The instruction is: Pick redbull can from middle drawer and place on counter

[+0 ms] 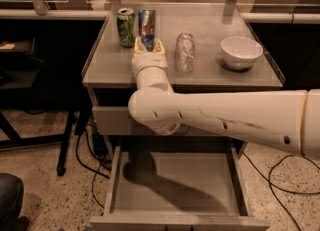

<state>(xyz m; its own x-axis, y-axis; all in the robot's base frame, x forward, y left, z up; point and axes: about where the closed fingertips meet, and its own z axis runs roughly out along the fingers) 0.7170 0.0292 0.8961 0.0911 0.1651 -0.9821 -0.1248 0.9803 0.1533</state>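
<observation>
The redbull can (146, 24) stands upright at the back left of the counter (115, 65), right next to a green patterned can (126, 26). My gripper (148, 46) is at the can's lower part, with one finger on each side of it and closed against it. I cannot tell whether the can's base rests on the counter or hangs just above it. My thick white arm reaches in from the right, over the cabinet front. The middle drawer (175, 185) is pulled open below, and its floor is bare apart from the arm's shadow.
A clear plastic bottle (185, 52) stands just right of the gripper. A white bowl (241, 51) sits at the counter's right. A black table leg (67, 140) and cables (97, 170) are on the floor at left. A dark shape (9, 200) is at the bottom left.
</observation>
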